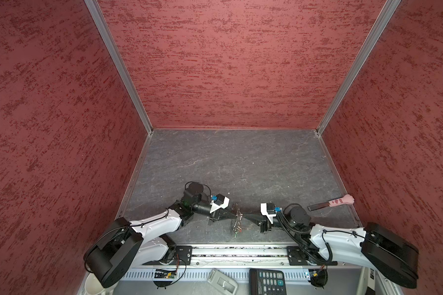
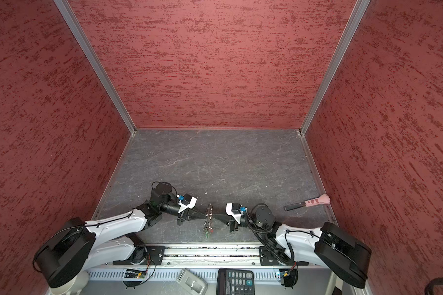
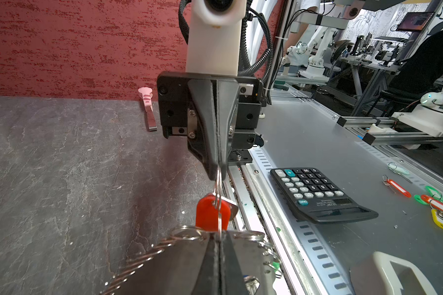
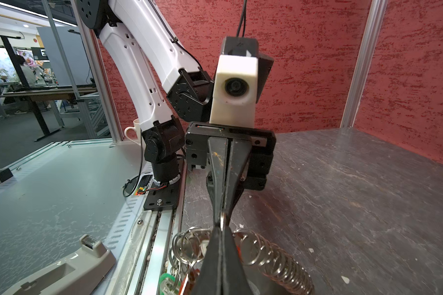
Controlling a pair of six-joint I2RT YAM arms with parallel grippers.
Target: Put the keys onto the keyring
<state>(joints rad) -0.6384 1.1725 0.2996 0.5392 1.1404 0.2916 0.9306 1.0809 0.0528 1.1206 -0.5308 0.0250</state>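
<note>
My two grippers meet tip to tip above the front middle of the grey table. The left gripper (image 1: 237, 217) (image 3: 219, 236) and right gripper (image 1: 243, 218) (image 4: 221, 227) are both shut on one thin silver ring between them. That ring is a link of the keyring (image 3: 143, 255) (image 4: 271, 258) (image 2: 209, 222). Its chain of rings drapes down on both sides of the fingers. The red tag (image 3: 211, 212) of the keys hangs on the pinched ring, with a bit of silver key (image 3: 232, 208) behind it. A green tag (image 4: 165, 279) dangles lower in the cluster.
A pink cat-paw tool (image 1: 330, 203) (image 3: 147, 107) lies at the table's right edge. In front of the rail sit a calculator (image 1: 267, 281) (image 3: 315, 194), a grey tape dispenser (image 1: 221, 282) (image 4: 62, 270) and loose tagged keys (image 3: 435, 204). Red walls enclose three sides.
</note>
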